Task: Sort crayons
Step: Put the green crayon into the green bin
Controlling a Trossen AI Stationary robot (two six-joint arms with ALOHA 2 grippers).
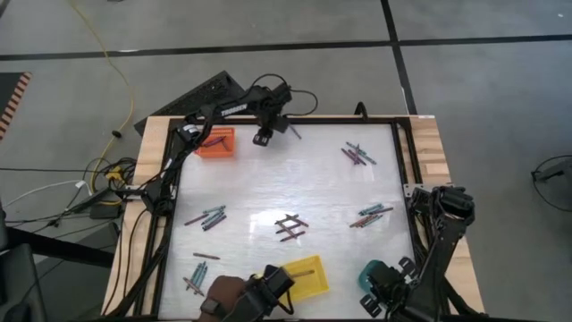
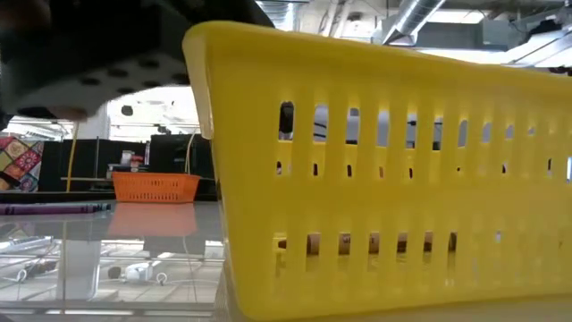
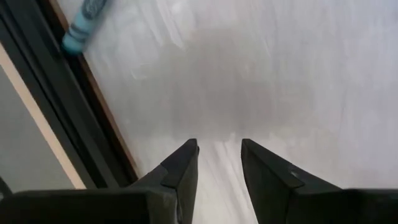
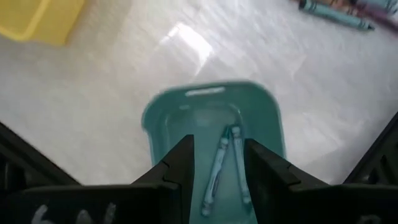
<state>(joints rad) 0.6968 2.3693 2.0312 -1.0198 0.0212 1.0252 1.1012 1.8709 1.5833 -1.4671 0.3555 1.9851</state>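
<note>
Left gripper [image 1: 263, 137] is hanging over the far edge of the white table [image 1: 268, 188], just beside the orange tray [image 1: 215, 143], which is sitting toward the table's left rim from it. Its fingers [image 3: 180, 174] are standing parted with bare tabletop showing between them, gripping nothing. One teal crayon [image 3: 84, 22] is lying by the dark table frame, ahead of those fingers and apart from them; in the high view a single crayon [image 1: 293, 131] is lying just on the gripper's other side from the orange tray. Right gripper [image 4: 217, 177] is hovering at the near right corner straight above the teal tray [image 1: 374, 274], jaws apart and not closed on anything; two teal crayons [image 4: 227, 165] are lying inside the tray, showing in the gap between its fingers. Yellow tray [image 1: 302, 277] is sitting off to that gripper's side along the near edge, with one crayon lying in it, and a person's hand [image 1: 234, 295] is reaching in next to it. Loose crayon clusters are lying well apart from both grippers: one group [image 1: 359, 156] far right, one [image 1: 370, 216] mid right, a crossed pile [image 1: 290, 227] at centre, one [image 1: 206, 217] mid left, a few [image 1: 198, 273] near left.
</note>
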